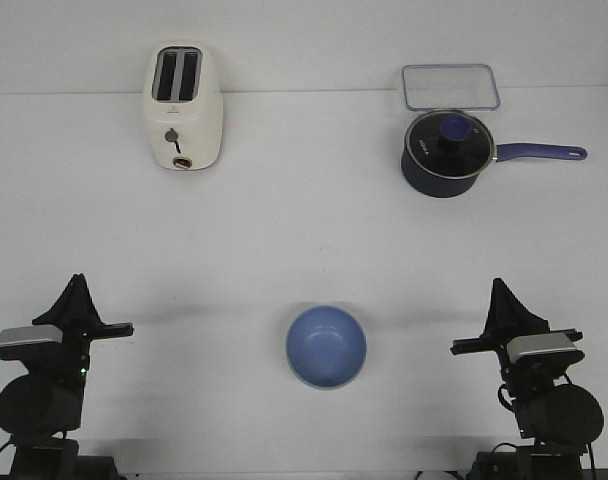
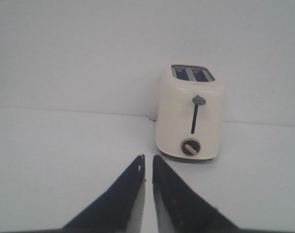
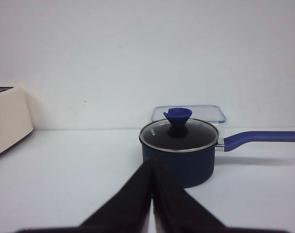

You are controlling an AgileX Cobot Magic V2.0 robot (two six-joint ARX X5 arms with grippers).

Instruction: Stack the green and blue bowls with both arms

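Note:
The periwinkle blue bowl point(image 1: 326, 346) stands upright and empty near the table's front edge, midway between my two arms. The mint green bowl shows in no view. My left gripper point(image 1: 77, 284) is moving at the front left, well apart from the bowl. In the left wrist view the left gripper point(image 2: 148, 158) holds nothing, its jaws all but closed with a thin slit between them. My right gripper point(image 1: 499, 286) rests at the front right, also apart from the bowl. In the right wrist view the right gripper point(image 3: 152, 163) is shut and empty.
A cream toaster point(image 1: 184, 107) stands at the back left and also shows in the left wrist view point(image 2: 188, 119). A dark navy saucepan point(image 1: 446, 152) with a glass lid and long handle stands at the back right. A clear lidded container point(image 1: 450, 87) lies behind it.

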